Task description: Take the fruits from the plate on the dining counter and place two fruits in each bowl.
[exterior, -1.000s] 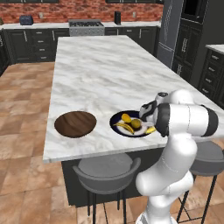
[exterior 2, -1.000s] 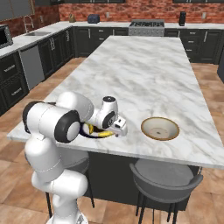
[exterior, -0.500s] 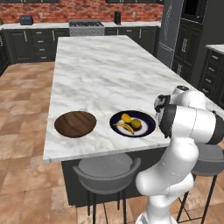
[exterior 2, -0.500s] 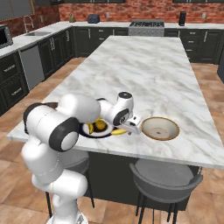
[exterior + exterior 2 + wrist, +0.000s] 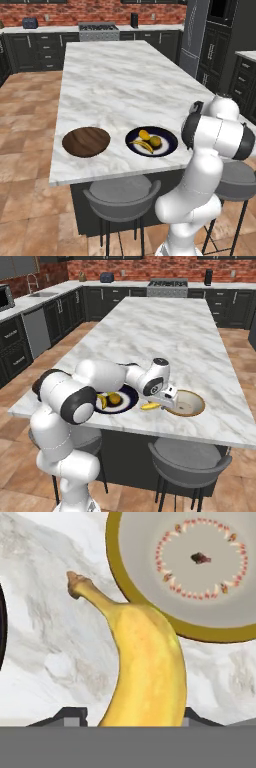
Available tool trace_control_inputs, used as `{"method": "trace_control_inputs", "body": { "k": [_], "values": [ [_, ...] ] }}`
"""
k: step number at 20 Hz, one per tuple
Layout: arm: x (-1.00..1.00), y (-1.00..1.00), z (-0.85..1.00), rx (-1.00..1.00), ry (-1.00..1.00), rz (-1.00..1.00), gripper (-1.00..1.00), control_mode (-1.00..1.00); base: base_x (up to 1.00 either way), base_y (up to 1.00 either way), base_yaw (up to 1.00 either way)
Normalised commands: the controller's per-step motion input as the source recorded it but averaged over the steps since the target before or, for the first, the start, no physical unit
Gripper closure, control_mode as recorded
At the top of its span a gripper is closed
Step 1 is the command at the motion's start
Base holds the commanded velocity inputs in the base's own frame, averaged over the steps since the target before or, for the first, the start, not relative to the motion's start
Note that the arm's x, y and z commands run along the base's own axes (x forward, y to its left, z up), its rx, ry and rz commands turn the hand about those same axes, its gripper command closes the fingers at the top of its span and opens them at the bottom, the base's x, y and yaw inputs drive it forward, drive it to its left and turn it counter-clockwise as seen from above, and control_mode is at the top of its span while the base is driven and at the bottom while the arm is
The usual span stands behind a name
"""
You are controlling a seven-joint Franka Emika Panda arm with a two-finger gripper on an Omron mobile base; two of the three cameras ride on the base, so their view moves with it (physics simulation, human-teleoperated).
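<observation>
Yellow banana (image 5: 145, 667) | clamped between jaws (stem pointing away) | just beside tan bowl (image 5: 150, 619) rim

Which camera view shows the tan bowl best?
The hand view: the tan bowl is close, with its patterned inside clear beyond the banana. The right base view shows it small beside the claw; the left base view gives nothing useful.

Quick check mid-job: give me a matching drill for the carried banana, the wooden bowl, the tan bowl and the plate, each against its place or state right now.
Things:
1. banana
2. wooden bowl
3. tan bowl
4. plate

States:
A. holds three fruits
B. in the claw, between plate and a bowl
C. empty, on the plate's far side from the claw
D. empty, just ahead of the claw

Pairs: 1-B, 2-C, 3-D, 4-A
</observation>
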Motion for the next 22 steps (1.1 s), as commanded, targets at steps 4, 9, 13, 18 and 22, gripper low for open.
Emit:
{"method": "trace_control_inputs", "body": {
  "k": [4, 9, 13, 18, 22],
  "values": [
    [0.27, -0.40, 0.00, 0.02, 0.04, 0.01, 1.00, -1.00, 0.00, 0.00, 0.00],
    [0.40, -0.41, -0.06, 0.03, 0.02, 0.03, 1.00, -1.00, 0.00, 0.00, 0.00],
    [0.42, -0.51, -0.24, 0.04, 0.00, 0.04, 1.00, -1.00, 0.00, 0.00, 0.00],
    [0.38, -0.38, -0.34, 0.01, 0.00, 0.02, 1.00, -1.00, 0.00, 0.00, 0.00],
    [0.58, -0.25, 0.00, 0.09, 0.00, 0.08, 1.00, -1.00, 0.00, 0.00, 0.00]
  ]
}}
